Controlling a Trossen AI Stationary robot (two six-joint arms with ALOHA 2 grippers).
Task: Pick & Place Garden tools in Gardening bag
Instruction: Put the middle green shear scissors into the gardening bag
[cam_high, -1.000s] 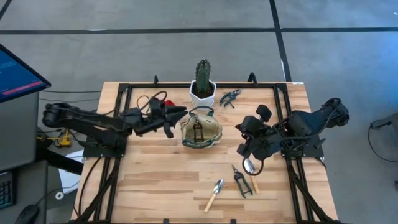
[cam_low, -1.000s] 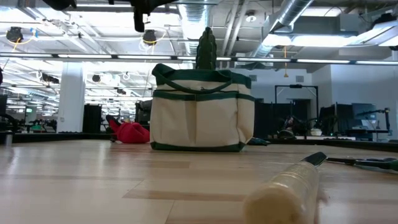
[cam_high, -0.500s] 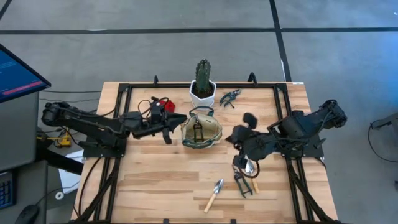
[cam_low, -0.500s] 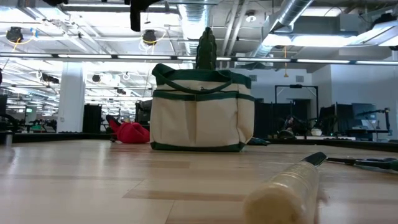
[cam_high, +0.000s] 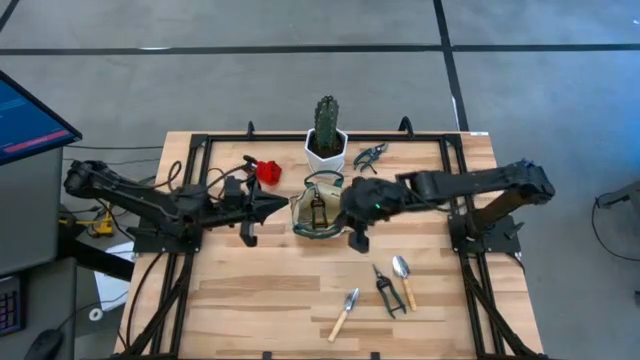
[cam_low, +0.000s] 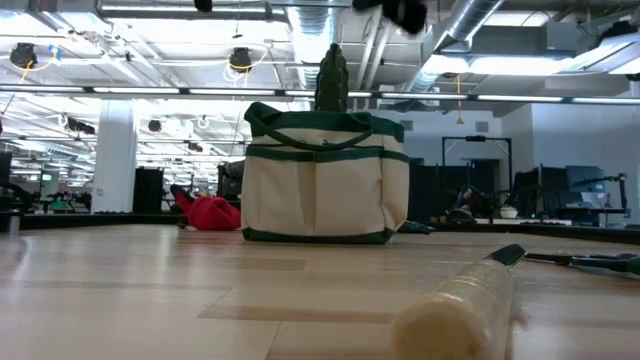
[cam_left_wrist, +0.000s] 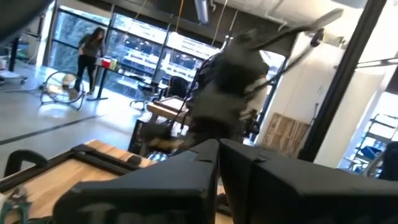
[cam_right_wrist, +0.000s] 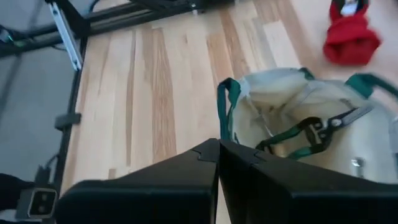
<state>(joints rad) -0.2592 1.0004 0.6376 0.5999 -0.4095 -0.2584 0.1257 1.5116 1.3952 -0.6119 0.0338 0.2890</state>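
Wooden table: gardening bag between both arms' closed fingers.

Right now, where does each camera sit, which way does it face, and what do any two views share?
High: overhead, straight down; both arms flank the gardening bag.
Low: table height, level across wood to the bag; arm parts at top edge.
Left wrist: past shut left gripper toward the room and a distant person.
Right wrist: past shut right gripper into the bag.
Shared: bag; red piece.
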